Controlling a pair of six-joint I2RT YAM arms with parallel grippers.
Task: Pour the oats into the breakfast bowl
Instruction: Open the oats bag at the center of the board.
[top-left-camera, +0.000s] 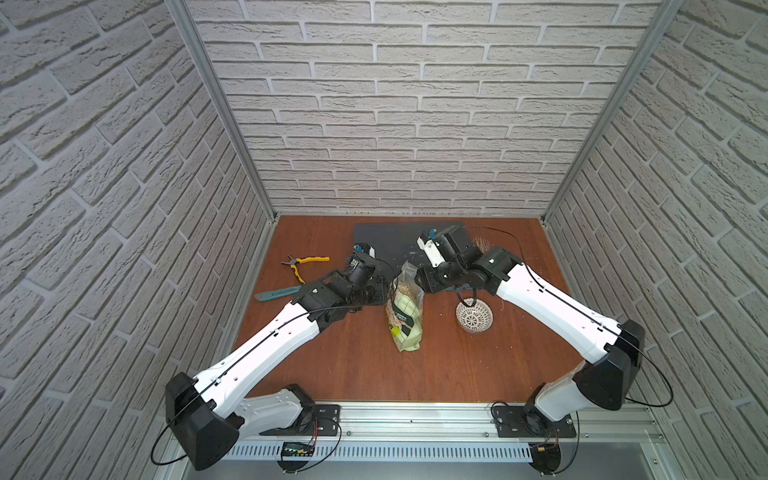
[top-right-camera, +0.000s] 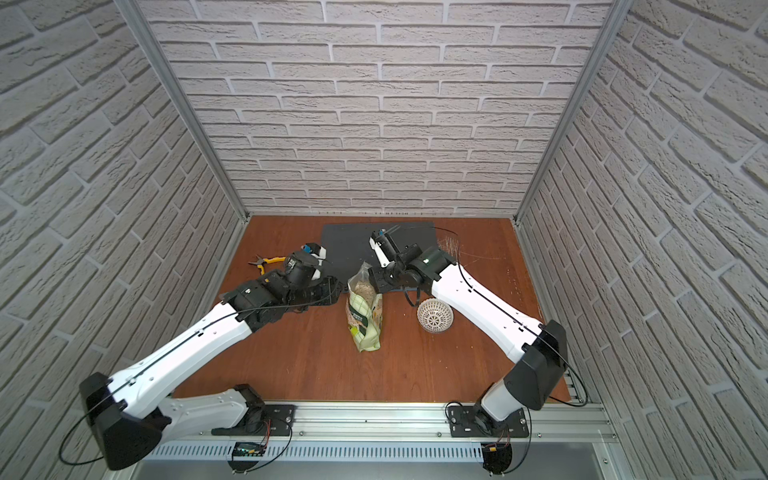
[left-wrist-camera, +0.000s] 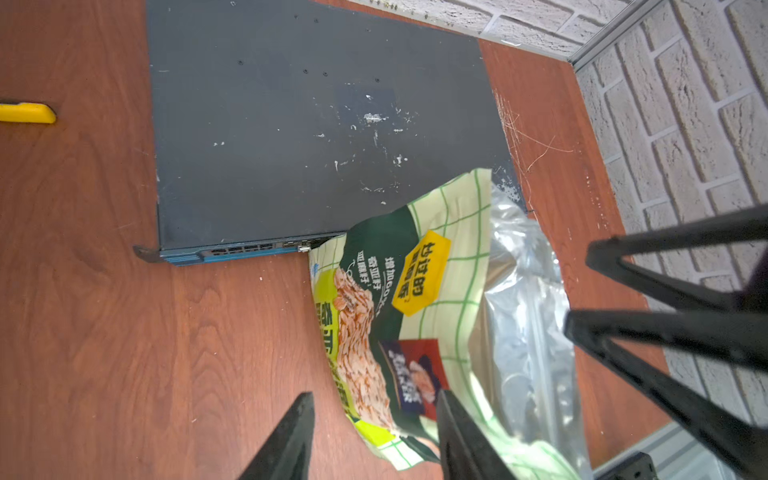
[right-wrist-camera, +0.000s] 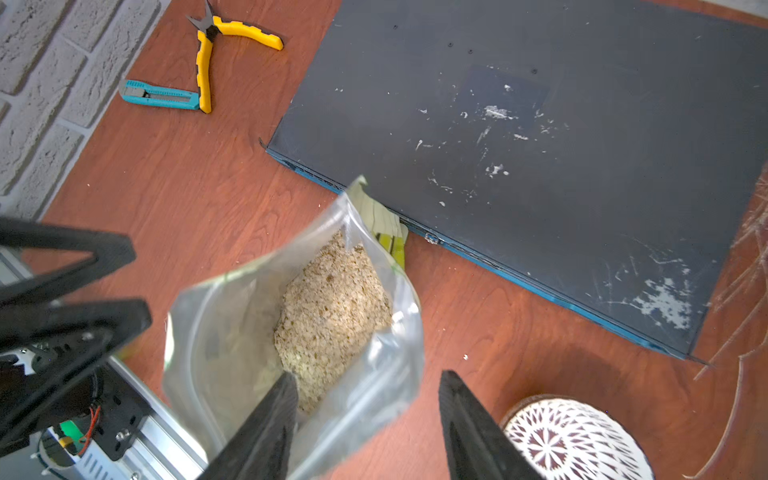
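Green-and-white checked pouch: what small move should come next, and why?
Probably close the left end effector on the wall of the green-and-white checked pouch just below its mouth. It and the right end effector stand open at the upright pouch; pale beige oats show in its open mouth, and the small white lattice bowl beside it is empty, so a grip must precede tilting.

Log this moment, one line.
pouch upright, open | oats inside pouch | bowl empty | jaws: left open, right open | pour not started

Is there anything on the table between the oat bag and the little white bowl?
No. Only bare table lies between the oat bag and the bowl. Nothing visible blocks the way.
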